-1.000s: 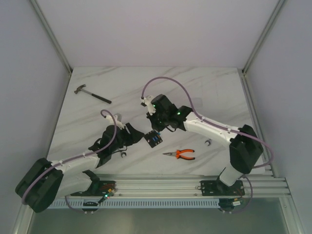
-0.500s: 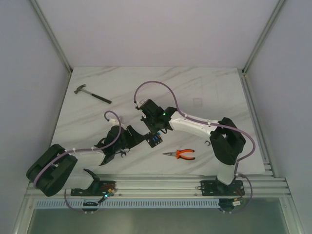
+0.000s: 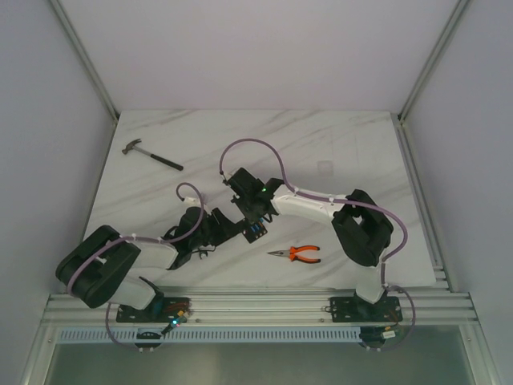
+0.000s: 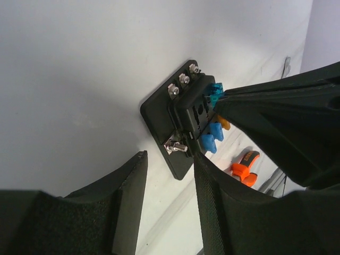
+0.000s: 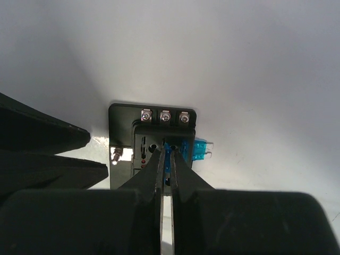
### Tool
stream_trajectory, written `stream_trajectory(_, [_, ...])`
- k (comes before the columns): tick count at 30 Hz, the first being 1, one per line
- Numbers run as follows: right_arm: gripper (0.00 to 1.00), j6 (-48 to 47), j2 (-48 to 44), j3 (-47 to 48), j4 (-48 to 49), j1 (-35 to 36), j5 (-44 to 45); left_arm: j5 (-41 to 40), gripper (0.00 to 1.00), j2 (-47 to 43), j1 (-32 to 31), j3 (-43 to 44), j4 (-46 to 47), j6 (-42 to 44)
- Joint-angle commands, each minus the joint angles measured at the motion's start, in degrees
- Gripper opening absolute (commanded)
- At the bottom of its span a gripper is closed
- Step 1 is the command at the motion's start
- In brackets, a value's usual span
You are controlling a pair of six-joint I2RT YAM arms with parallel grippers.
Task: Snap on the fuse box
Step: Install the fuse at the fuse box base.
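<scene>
The fuse box [image 3: 256,232] is a small black square box with blue fuses, lying flat on the white marble table. In the left wrist view the fuse box [image 4: 183,114] shows three screws and blue and orange fuses. My left gripper [image 3: 228,230] is open at its left edge, and in the left wrist view my left gripper [image 4: 170,159] has the plate's near corner between its fingertips. My right gripper [image 3: 251,218] comes from above. In the right wrist view my right gripper [image 5: 166,151] is shut, its tips on the box face [image 5: 154,141] over a blue fuse.
Orange-handled pliers [image 3: 296,254] lie right of the box, near the front rail; they also show in the left wrist view [image 4: 241,164]. A hammer [image 3: 152,155] lies at the back left. A small clear square piece [image 3: 325,166] lies at the back right.
My right gripper has moved down onto the fuse box, and its elbow has folded in. My left arm has drawn its elbow in. The fuse box has stayed in place.
</scene>
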Motion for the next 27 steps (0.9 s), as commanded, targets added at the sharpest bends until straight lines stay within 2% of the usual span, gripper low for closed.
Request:
stream_trajectory(1, [0.00, 0.69, 1.26, 1.84, 0.16, 0.61, 1.16, 1.50, 0.49, 2.67, 0.24, 1.10, 1.43, -0.66])
stream_trajectory(16, [0.00, 2.11, 2.09, 2.23, -0.04, 0.88, 1.69, 2.11, 0.41, 4.82, 0.25, 2.40, 0.15, -0.75])
stream_trajectory(27, [0.00, 4.91, 2.43, 2.03, -0.59, 1.23, 6.55, 2.30, 0.38, 5.36, 0.24, 2.38, 0.06, -1.06])
